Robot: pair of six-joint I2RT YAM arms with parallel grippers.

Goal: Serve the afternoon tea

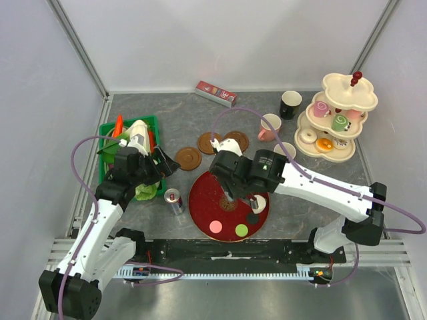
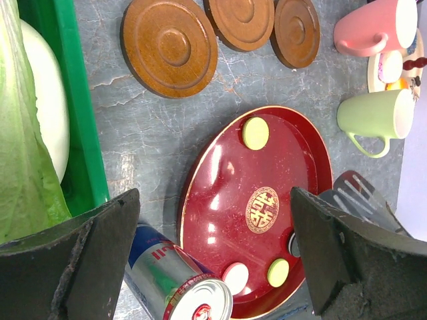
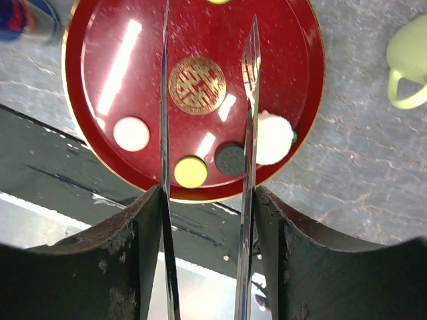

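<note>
On the red tray (image 3: 120, 40) at the table's near edge lie loose pastries, among them a pale pink macaron (image 3: 131, 133), a yellow-green macaron (image 3: 191, 172), a black macaron (image 3: 231, 159) and a white pastry (image 3: 273, 139). Over them the right gripper (image 3: 208, 197) clamps metal tongs (image 3: 164, 100), blades apart, nothing between. The left gripper (image 2: 213, 200) hangs wide open near the drink can (image 2: 170, 277). Thin blades on a glossy tray may skid a macaron away or pinch it out sideways, far from the cream stand (image 1: 340, 90).
</note>
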